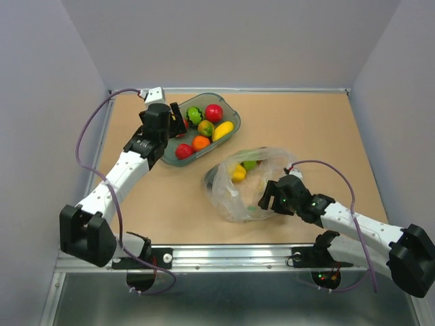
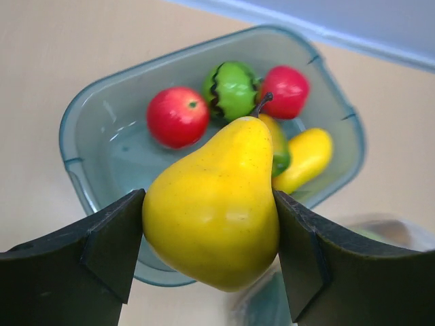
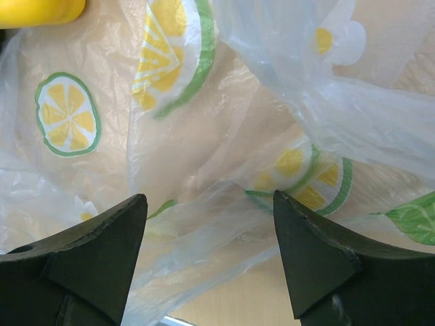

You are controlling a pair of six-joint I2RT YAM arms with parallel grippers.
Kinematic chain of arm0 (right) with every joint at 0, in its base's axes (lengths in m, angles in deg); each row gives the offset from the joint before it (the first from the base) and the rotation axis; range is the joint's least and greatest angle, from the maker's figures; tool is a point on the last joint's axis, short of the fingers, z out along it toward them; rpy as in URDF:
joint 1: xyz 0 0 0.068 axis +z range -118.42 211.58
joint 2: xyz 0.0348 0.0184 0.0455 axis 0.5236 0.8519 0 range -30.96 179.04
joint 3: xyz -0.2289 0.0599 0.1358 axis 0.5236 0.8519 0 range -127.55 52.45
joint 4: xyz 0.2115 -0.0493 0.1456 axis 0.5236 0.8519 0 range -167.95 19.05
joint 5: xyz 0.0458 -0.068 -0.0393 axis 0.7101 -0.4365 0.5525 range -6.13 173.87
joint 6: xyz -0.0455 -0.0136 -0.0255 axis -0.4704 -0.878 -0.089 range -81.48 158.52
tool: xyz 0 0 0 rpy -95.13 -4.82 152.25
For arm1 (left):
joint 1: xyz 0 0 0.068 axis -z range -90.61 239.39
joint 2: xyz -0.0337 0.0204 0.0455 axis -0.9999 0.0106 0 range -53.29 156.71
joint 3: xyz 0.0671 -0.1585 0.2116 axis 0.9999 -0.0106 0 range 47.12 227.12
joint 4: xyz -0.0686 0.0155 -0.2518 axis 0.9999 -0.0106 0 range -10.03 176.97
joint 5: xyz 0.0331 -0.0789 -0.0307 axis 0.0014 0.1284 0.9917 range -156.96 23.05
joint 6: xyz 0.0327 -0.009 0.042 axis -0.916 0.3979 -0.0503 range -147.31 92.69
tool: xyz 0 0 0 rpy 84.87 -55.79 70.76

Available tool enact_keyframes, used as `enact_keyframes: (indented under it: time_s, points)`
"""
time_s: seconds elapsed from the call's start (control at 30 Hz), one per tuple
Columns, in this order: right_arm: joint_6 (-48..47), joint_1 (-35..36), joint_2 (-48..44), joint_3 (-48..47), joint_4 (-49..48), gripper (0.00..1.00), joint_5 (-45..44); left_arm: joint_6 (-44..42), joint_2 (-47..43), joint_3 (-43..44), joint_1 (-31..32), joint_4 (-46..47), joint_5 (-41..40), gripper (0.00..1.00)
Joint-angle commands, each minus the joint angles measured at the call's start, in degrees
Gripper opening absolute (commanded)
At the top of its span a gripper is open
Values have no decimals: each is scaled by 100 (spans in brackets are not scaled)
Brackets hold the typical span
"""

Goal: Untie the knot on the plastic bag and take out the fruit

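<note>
One pear [image 2: 216,178] is pinched by the left claw [image 2: 208,227]; it is best freed low over the tray [image 2: 112,146] just ahead.

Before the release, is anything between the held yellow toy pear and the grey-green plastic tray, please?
Nothing visible: the left gripper holds the yellow toy pear over a bare patch of the grey-green tray.

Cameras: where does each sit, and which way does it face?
Top external: above and behind, facing down on the table; left arm, right arm show.
Left wrist: on that arm, faces the tray; left gripper clamps a yellow pear.
Right wrist: likewise, faces the plastic bag; right gripper open.
Top and left wrist share the tray.
</note>
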Motion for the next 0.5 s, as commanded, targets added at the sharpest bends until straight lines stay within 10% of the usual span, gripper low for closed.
enact_keyframes:
  time_s: [0.0, 0.27, 0.47]
  points:
    - [-96, 34, -94, -376, 117, 80, -232, 12, 508, -55, -535, 179, 77, 53]
    - [-149, 34, -296, -569, 258, 80, -293, -243, 1142, 217, -738, 294, 139, 97]
    - [-281, 34, -349, -780, 355, 80, -311, -181, 1134, 191, -738, 197, 147, 99]
